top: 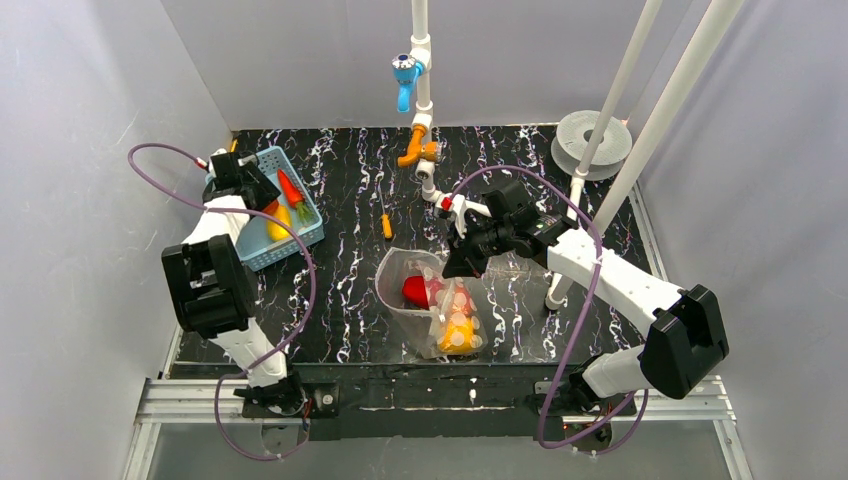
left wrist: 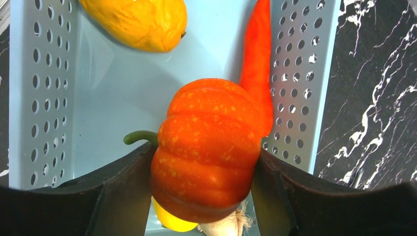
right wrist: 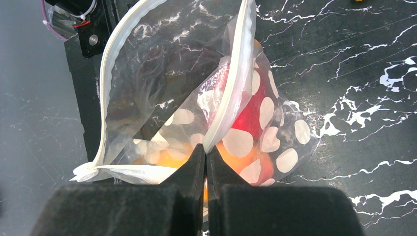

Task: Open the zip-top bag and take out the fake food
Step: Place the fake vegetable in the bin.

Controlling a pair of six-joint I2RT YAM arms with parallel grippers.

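Zip-top bag [top: 432, 300] [right wrist: 162, 83] lies well apart from the basket [top: 300, 228] [left wrist: 44, 88], on the right arm's side of it, with its mouth open. It looks thin, crinkly and limp, so I judge it would fold or slide if pulled by the film; the stiffer white zip rim is the place to hold. The right gripper [top: 455, 262] [right wrist: 205, 153] has its jaws pinched tight on that rim. The fake food [top: 413, 292] [right wrist: 253, 115] inside looks hard, light and glossy, and likely slippery; grip it across the widest part. Over the basket, the left gripper [top: 265, 198] [left wrist: 201, 164] stands about half open, letting go of a pumpkin [left wrist: 211, 132] above a carrot [left wrist: 258, 59] and a yellow piece [left wrist: 137, 19]
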